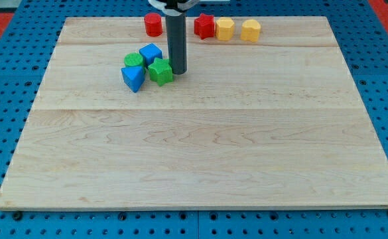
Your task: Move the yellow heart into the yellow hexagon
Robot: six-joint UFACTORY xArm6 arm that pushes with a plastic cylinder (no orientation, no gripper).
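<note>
The yellow heart (pixel 250 30) lies near the view's top, right of centre. The yellow hexagon (pixel 225 28) sits just left of it, close beside it, with a small gap that I cannot judge well. My tip (pixel 178 71) rests on the wooden board (pixel 200 153), well below and to the left of both yellow blocks. It stands right against the right side of a green star (pixel 160 71).
A red star (pixel 204 26) touches the hexagon's left side. A red cylinder (pixel 153 24) sits left of the rod. A blue cube (pixel 150 53), a green round block (pixel 133 61) and a blue triangle (pixel 132 78) cluster with the green star.
</note>
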